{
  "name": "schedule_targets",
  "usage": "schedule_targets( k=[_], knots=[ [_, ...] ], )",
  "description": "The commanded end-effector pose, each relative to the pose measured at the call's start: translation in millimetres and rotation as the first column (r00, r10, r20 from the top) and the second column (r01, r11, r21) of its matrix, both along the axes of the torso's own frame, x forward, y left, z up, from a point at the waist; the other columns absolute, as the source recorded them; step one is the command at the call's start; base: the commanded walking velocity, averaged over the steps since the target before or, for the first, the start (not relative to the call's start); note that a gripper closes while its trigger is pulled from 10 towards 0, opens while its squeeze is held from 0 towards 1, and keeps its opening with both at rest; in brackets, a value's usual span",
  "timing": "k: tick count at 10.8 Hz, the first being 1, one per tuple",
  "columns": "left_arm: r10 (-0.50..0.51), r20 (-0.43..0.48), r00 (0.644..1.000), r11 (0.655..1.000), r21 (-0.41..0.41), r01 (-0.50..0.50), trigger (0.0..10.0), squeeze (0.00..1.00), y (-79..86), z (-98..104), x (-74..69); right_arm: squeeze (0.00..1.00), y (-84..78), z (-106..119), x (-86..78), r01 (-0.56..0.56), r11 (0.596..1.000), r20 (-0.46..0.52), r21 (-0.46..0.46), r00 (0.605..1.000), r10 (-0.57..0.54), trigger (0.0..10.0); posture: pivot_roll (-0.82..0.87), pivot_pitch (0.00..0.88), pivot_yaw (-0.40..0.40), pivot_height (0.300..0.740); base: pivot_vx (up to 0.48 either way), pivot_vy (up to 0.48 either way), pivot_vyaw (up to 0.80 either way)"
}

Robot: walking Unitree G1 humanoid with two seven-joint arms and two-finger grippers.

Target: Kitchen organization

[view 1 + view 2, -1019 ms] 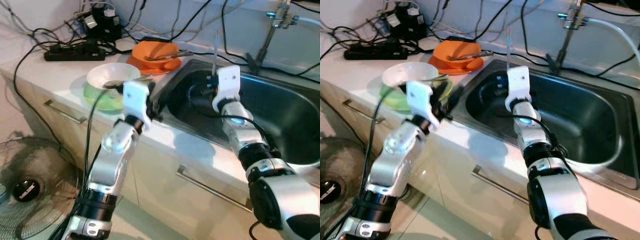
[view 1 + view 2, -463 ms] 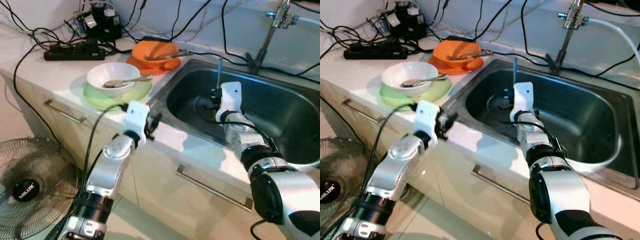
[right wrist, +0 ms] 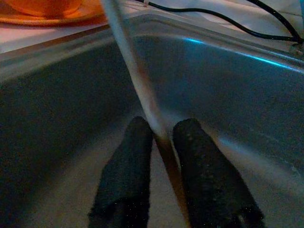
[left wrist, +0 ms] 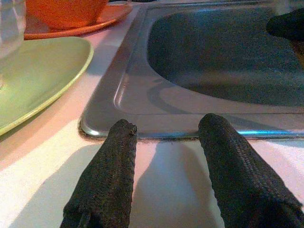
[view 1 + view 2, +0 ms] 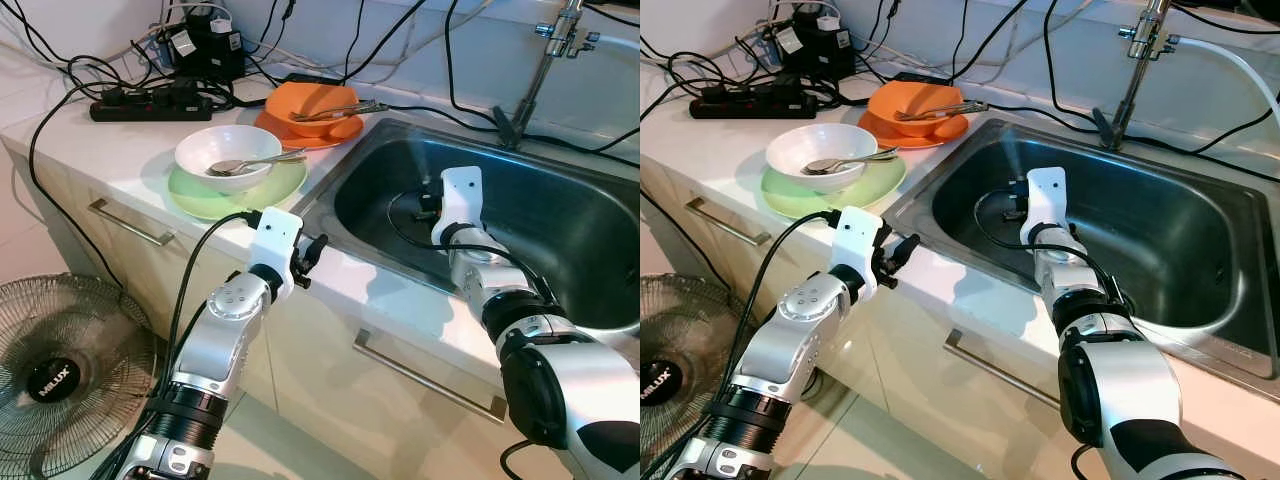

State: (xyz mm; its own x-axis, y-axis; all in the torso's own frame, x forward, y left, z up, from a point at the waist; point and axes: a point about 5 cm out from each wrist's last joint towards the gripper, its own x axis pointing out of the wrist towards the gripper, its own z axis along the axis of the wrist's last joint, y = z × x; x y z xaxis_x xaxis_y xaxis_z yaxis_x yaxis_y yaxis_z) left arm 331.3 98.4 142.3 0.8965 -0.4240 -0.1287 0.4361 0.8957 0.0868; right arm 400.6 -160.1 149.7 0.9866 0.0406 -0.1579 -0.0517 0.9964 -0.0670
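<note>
You have a floor fan [image 5: 55,375] low beside the cabinet, a black power strip [image 5: 150,100] with tangled cables [image 5: 60,75] on the counter's far corner, and a tap [image 5: 1140,45] behind.

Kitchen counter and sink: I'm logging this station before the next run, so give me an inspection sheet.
Surface: white counter; steel sink.
Job's things: white bowl with spoon on green plate; orange bowl with utensils on orange plate; thin utensil.
Clutter: black box, power strip and tangled cables on the counter's far corner.
Grippers: left gripper open, above the counter at the sink's rim; right gripper inside the sink, shut on the thin utensil.
Cables: power strip and black cables across the counter's back.
Surroundings: faucet, drawer handles, floor fan.
</note>
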Motion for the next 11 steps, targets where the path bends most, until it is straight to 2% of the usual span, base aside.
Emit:
schedule_targets(
  k=[1,2,3,4,6,8,10,11],
  knots=[
    [-0.022,-0.021,1.0,1.0,0.011,0.022,10.0,0.0,-2.5,-3.8,-2.4,1.0,-0.1,6.2,2.6,0.003,1.0,0.009,-0.01,1.0,-0.003,10.0,0.2,0.0,-0.027,0.74,0.0,0.0,0.0],
    [-0.022,-0.021,1.0,1.0,0.011,0.022,10.0,0.0,-2.8,-3.7,-2.5,1.0,1.9,6.5,2.7,-0.013,1.0,0.011,0.012,1.0,0.013,10.0,0.2,0.0,-0.027,0.74,0.0,0.0,0.0],
    [-0.028,-0.018,0.999,1.0,0.011,0.028,10.0,0.0,-3.8,-3.0,-2.4,0.98,2.8,9.5,3.5,-0.017,1.0,0.028,-0.018,0.999,0.018,10.0,0.2,0.0,-0.026,0.74,0.0,0.0,0.0],
    [-0.036,-0.008,0.999,0.999,0.013,0.036,10.0,0.0,-5.5,-1.7,-2.4,0.0,3.2,15.3,5.0,-0.015,0.999,0.059,-0.049,0.998,0.018,10.0,0.2,0.0,-0.026,0.74,0.0,0.0,0.0],
    [-0.033,0.048,0.998,0.999,0.025,0.032,10.0,0.0,-6.7,3.1,-2.5,0.0,7.4,30.8,7.2,-0.041,0.999,0.167,-0.005,0.985,0.042,10.0,0.2,0.0,-0.025,0.74,0.0,0.0,0.0],
    [-0.008,0.186,0.983,0.998,0.062,-0.004,10.0,0.0,-6.4,18.5,1.0,0.0,23.1,60.3,4.0,-0.142,0.99,0.404,0.0,0.905,0.13,10.0,0.19,0.0,-0.025,0.74,0.0,0.0,0.0],
    [0.008,0.255,0.967,0.996,0.086,-0.031,10.0,0.0,-7.1,25.9,2.1,0.0,26.8,62.6,-3.3,-0.149,0.989,0.487,0.026,0.865,0.117,10.0,0.18,0.0,-0.026,0.74,0.0,0.0,0.0],
    [0.019,0.32,0.947,0.991,0.118,-0.06,10.0,0.0,-6.0,31.9,3.8,0.0,30.2,59.6,-10.1,-0.164,0.986,0.525,0.028,0.842,0.125,10.0,0.18,0.0,-0.026,0.74,0.0,0.0,0.0]
  ],
)
